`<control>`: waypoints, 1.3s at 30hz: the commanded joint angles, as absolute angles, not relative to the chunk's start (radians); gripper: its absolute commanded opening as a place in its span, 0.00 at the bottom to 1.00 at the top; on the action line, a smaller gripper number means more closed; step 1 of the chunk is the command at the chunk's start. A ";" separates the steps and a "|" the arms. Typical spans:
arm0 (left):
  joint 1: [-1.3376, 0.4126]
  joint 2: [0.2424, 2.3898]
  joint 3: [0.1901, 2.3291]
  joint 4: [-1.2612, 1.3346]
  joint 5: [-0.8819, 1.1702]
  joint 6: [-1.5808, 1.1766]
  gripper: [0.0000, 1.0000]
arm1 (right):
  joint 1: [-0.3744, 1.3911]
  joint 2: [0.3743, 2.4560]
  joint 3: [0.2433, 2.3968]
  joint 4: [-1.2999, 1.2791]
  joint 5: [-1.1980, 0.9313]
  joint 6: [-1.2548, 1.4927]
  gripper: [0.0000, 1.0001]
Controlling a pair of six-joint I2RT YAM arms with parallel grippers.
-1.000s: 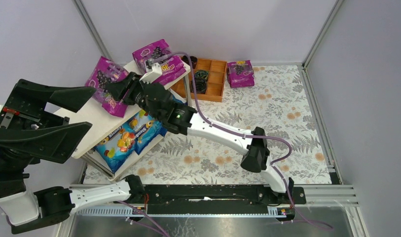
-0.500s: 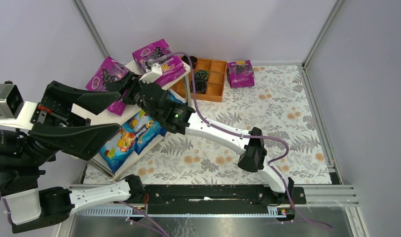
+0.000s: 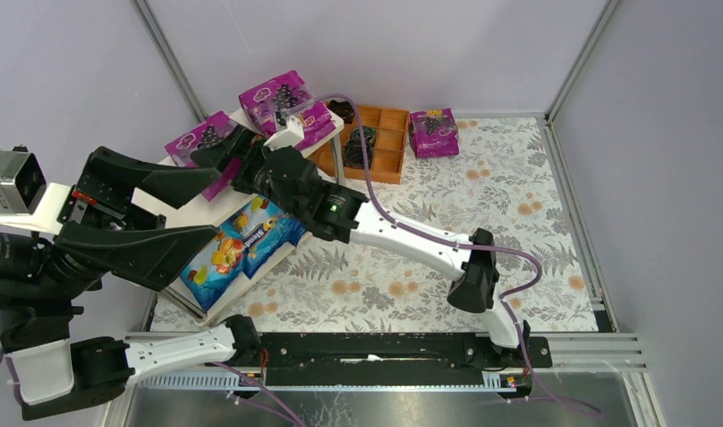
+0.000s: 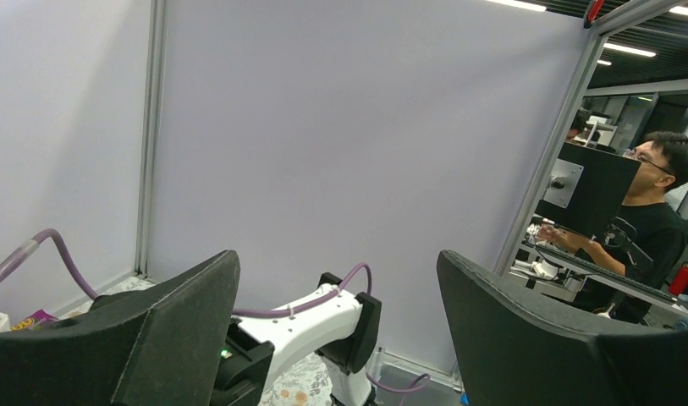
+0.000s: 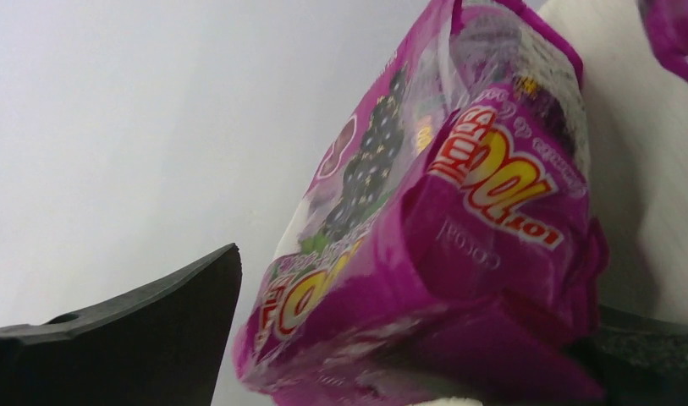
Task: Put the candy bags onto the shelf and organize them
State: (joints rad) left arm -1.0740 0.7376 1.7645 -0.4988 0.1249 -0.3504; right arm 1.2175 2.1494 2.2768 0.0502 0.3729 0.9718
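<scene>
At 10 o'clock of the table point(image 3: 482, 205), top view: the shelf point(image 3: 188, 205) stands skewed, with its long axis running 7 to 1.

- Right gripper point(image 3: 222, 158) reaches over the top board to its 11 o'clock corner, open around the magenta bag point(image 3: 200, 142). In the wrist view the bag fills the gap between the fingers. It is tilted, with its far end next to the white board. Can't tell whether it rests on the board or hangs just above it.
- Magenta stack point(image 3: 282, 100): at least two bags overlapped at the 1 o'clock end of the top board, near the tilted bag but not touching it.
- Blue bags point(image 3: 237, 245): lying flat on the lower tier at the 5 o'clock side, partly under the top board. Count unclear, looks like two.
- Loose magenta bag point(image 3: 433, 132): flat on the table at 12 o'clock, just to the 3 o'clock side of the orange tray point(image 3: 382, 133), well apart from the shelf.
- The tray sits just beside the shelf's 1 o'clock end, with black rings point(image 3: 364, 142) in its left compartments.
- Left gripper point(image 3: 213, 201): raised close to the camera over the shelf's 8 o'clock side, fingers spread wide, nothing between them. Its wrist view points at the far wall, with the right arm's white link point(image 4: 306, 317) low in the gap and a person point(image 4: 653, 220) outside the cell at 3 o'clock.
</scene>
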 commanded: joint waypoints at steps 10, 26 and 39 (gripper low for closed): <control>-1.075 0.778 1.783 -0.436 0.133 -0.348 0.92 | 1.219 1.955 2.031 -0.021 0.216 1.026 1.00; -1.075 0.817 1.752 -0.421 0.146 -0.333 0.93 | 1.192 1.735 1.703 0.068 0.118 0.950 1.00; -1.075 0.813 1.737 -0.408 0.160 -0.329 0.94 | 1.172 1.674 1.630 0.119 0.161 0.922 0.55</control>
